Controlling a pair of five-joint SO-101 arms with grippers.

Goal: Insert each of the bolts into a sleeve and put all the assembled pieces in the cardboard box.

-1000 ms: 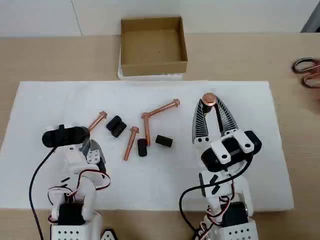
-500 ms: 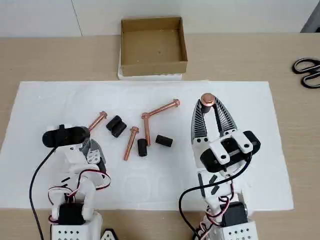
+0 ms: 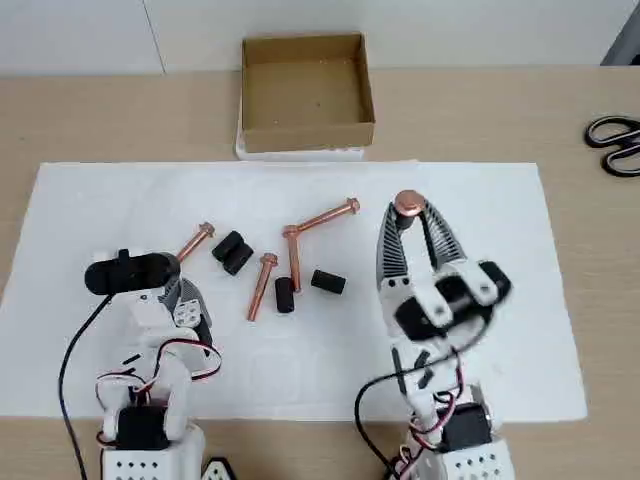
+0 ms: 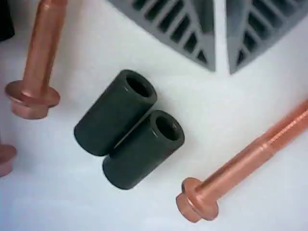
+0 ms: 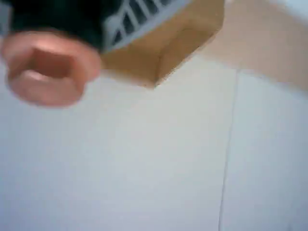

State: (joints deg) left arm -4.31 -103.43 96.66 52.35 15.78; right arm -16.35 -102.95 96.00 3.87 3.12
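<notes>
Bolt (image 3: pixel 408 204) in a black sleeve (image 5: pixel 53 17) is gripped by the right pincer (image 3: pixel 410 216), its head poking past the tips. Box (image 3: pixel 305 90) sits well ahead, to its left. Left pincer (image 4: pixel 220 65) is closed on nothing. Just beyond its tips lie two touching sleeves (image 4: pixel 115 113), with loose bolts (image 4: pixel 240 163) on either side.
</notes>
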